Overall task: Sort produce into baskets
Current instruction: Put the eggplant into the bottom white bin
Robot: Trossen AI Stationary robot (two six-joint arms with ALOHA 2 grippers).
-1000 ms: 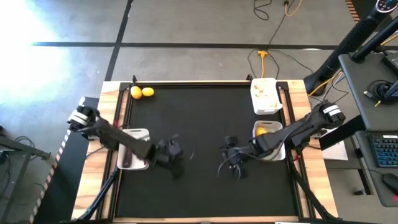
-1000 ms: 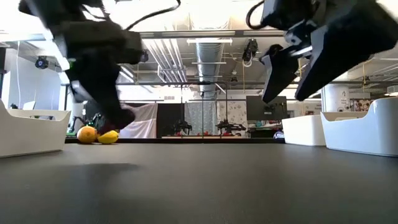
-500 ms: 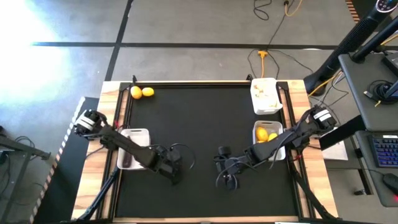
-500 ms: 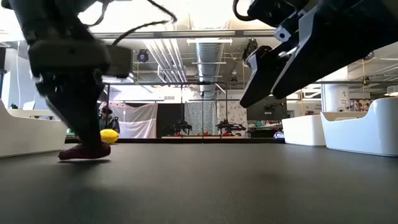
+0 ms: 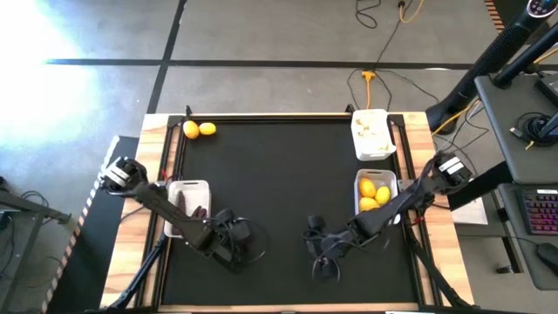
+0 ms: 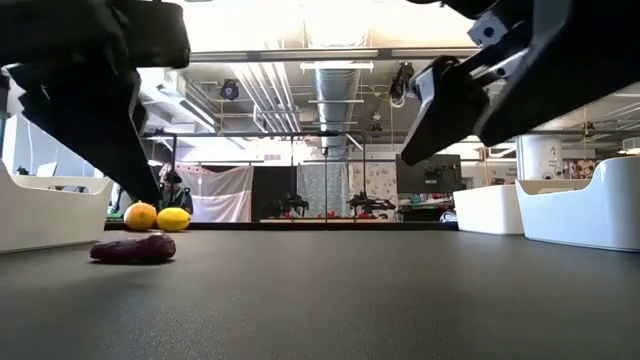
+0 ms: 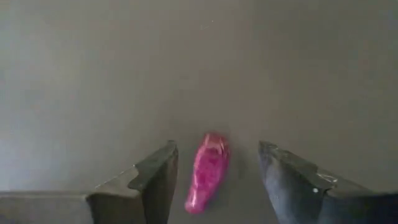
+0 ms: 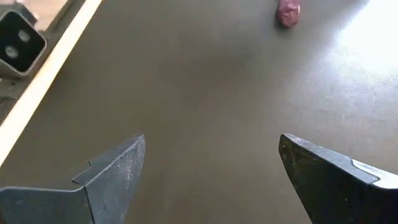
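Piece [image 7: 207,172]: purple, lying flat on mat, long axis running roughly left-right.
L gripper [image 7: 214,183]: hanging open astride it, gripping nothing.
R gripper [image 8: 211,177]: hovering wide open, empty.

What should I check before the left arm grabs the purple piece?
1. Purple piece lies on the mat between the left end effector's fingers: ok.
2. Left end effector open wide enough: ok.
3. Nothing else crowding the piece: ok.
4. Left basket has room: ok, only dark pieces inside.
5. Right end effector clear, empty and open over bare mat: ok.
6. Height above the mat: cannot tell.
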